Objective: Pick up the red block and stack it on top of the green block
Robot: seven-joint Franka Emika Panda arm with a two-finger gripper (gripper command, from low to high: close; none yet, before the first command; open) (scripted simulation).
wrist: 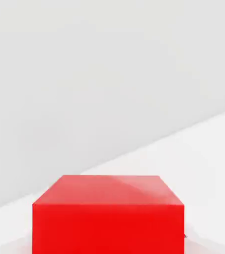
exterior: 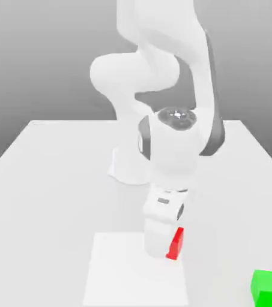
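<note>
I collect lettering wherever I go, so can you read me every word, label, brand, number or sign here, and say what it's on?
There are none that I can read: no lettering on the red block, the green block or the white square.
The small dark marks on the white robot arm near the gripper are too small to make out as text.

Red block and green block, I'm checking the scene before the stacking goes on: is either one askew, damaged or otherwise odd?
Nothing stands out. The red block shows clean, straight edges at the hand, and the green block sits upright and whole at the exterior view's lower right.
</note>
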